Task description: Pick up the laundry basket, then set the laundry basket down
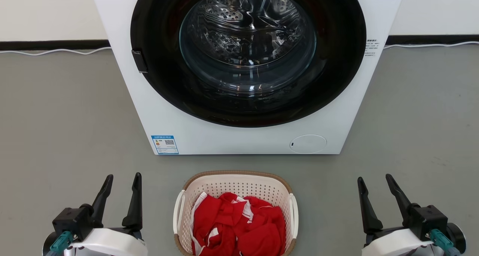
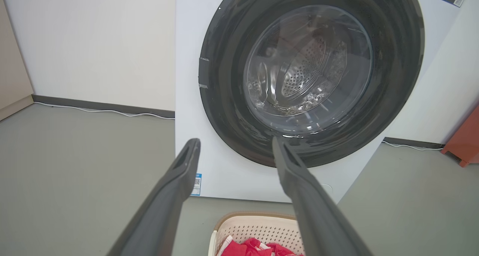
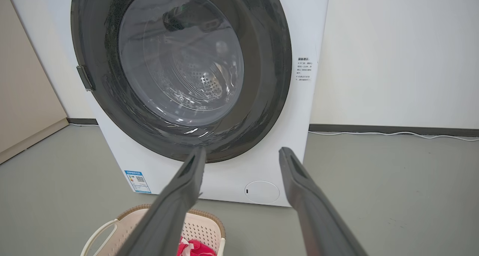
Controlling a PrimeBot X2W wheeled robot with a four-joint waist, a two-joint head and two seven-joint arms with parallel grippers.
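Where a grey floor (image 1: 56, 117) meets a white front-loading washing machine (image 1: 224, 136) with a round, dark-framed glass door (image 1: 247, 42), a cream-white perforated plastic laundry basket (image 1: 239, 186) with a brown woven-look rim and white side handles is seen standing just before the machine; crumpled red and white clothes (image 1: 239, 226) are piled inside it; the left gripper (image 1: 123, 176) is held at the basket's left, its dark fingers spread apart on nothing; the right gripper (image 1: 374, 178) is held at the basket's right, jaws likewise apart and empty; the basket is touched by neither.
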